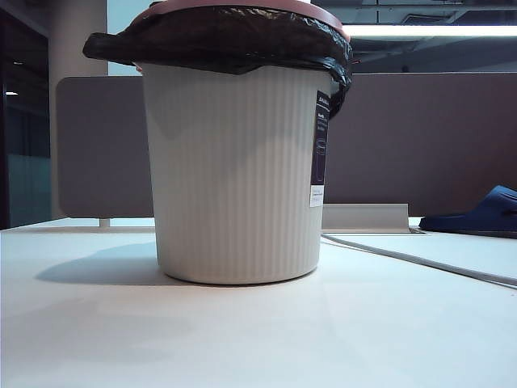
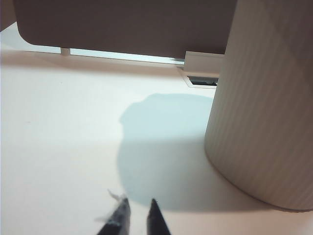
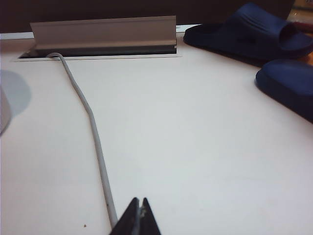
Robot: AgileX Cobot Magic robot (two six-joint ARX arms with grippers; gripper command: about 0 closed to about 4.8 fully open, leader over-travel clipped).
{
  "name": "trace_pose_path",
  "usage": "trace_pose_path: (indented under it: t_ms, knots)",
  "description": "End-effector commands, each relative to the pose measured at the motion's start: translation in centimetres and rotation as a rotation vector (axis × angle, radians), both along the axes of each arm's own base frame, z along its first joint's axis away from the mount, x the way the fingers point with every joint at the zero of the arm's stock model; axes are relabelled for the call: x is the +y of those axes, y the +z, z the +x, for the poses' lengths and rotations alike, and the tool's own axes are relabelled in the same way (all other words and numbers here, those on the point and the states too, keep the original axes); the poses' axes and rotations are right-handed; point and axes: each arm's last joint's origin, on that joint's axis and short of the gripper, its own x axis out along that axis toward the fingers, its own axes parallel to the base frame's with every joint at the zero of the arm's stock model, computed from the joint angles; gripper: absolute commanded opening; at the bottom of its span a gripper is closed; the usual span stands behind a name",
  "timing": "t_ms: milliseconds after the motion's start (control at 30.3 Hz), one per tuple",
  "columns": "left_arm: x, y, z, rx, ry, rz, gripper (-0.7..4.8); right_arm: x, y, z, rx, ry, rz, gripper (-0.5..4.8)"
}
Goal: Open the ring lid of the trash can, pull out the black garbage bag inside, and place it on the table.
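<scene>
You are starting cold: the left gripper (image 2: 138, 211) is hovering low near the table's (image 1: 242, 339) front edge, jaws slightly parted, empty; the right gripper (image 3: 139, 211) is pinched together beside a grey cable (image 3: 93, 132). Mid-table, the trash can (image 1: 234, 174) is standing with the black garbage bag (image 1: 226, 36) folded over its rim under the ring lid (image 1: 323, 12). Next, I judge, you need to lift that ring.

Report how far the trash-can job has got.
Nothing is done yet: the ring lid sits on the trash can, clamping the black garbage bag over the rim. Nothing is in hand: the left pincer, slightly parted, and the shut right pincer hang empty over the table. All steps remain.
</scene>
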Motion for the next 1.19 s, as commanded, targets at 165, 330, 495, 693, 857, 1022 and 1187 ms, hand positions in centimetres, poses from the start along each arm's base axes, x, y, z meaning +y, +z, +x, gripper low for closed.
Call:
trace_pose_path:
  t_ms: [165, 330, 495, 693, 857, 1022, 1187]
  knots:
    - [0.0, 0.1, 0.0, -0.008, -0.005, -0.001, 0.52, 0.0, 0.3, 0.0, -0.024, -0.001, -0.037, -0.04]
    - [0.0, 0.1, 0.0, -0.008, -0.005, -0.001, 0.52, 0.0, 0.3, 0.0, -0.024, -0.002, -0.037, -0.04]
    - [0.0, 0.1, 0.0, -0.008, -0.005, -0.001, 0.52, 0.0, 0.3, 0.0, -0.025, 0.013, 0.027, -0.05]
    - [0.0, 0.1, 0.0, -0.008, -0.005, -0.001, 0.52, 0.5, 0.4, -0.1, 0.036, 0.119, 0.456, -0.05]
    - [0.0, 0.2, 0.0, -0.010, -0.005, -0.003, 0.52, 0.8, 1.0, -0.1, 0.052, 0.215, 0.663, -0.05]
    - [-0.1, 0.3, 0.0, 0.023, -0.036, -0.171, 0.52, 1.3, 2.4, -0.3, -0.008, 0.397, 0.752, -0.04]
    - [-0.3, 0.5, -0.1, 0.086, -0.093, -0.439, 0.52, 1.4, 4.5, -0.8, -0.071, 0.493, 0.838, -0.05]
